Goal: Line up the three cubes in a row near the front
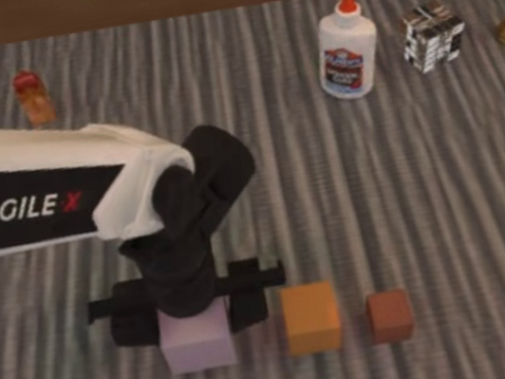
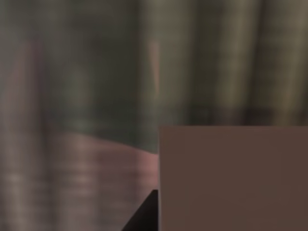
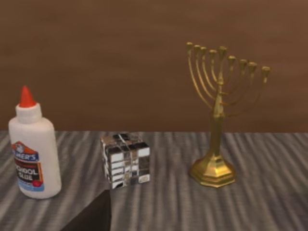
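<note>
Nearest the top view's front edge, three cubes were seen in a row on the striped grey table (image 1: 443, 178): the lilac-pink cube (image 1: 198, 344) at the left, the orange cube (image 1: 311, 317) just beside it to the right with a narrow gap, and the small reddish-brown cube (image 1: 390, 315) a little further right. The left gripper (image 1: 192, 307) was found directly over the lilac-pink cube, its dark body hiding the cube's far part; in the left wrist view the cube (image 2: 233, 178) filled the close foreground, with one dark finger tip (image 2: 144, 216) at its edge. Whether the jaws were clenched on the cube or already released could not be told from either view. The step was judged to be the placing of this last cube, with the task close to done. To do it well, the cube should be set flat and level with its neighbours, the jaws opened fully, and the arm lifted straight up so the cube is not dragged. Of the right gripper only a dark finger tip was seen, at the bottom of its wrist view, which took in a glue bottle (image 3: 33, 154), a patterned puzzle cube (image 3: 125, 160) and a brass candelabrum (image 3: 216, 120) at the far right.
</note>
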